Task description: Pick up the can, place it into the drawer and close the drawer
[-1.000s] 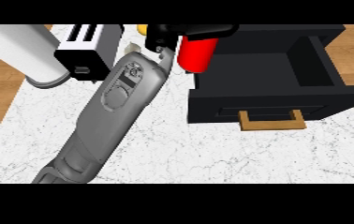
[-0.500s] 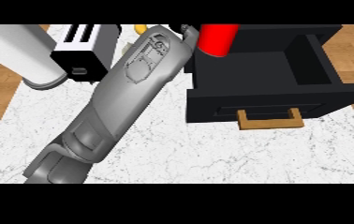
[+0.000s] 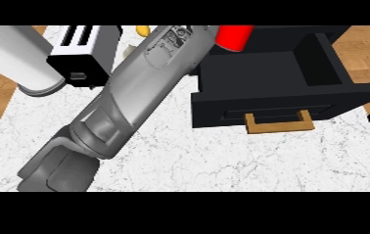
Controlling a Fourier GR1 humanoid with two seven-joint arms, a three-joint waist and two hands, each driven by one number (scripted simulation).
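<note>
You've got one grey forearm [image 3: 137, 96] in head view, running diagonally from lower left up toward top centre. Wrist end sits at the top edge; the hand itself is cut off there, so you can't read its fingers. No other arm showing.

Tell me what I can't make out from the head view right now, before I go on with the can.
- Hand holding the red can: out of the head view past the top edge, beyond the grey forearm, so the grasp is unreadable.
- Can: upper part cut by the top edge.
- Other hand: not in view.
- Yellow object: at the top edge, between the toaster and forearm.
- Drawer back: cut off.
</note>
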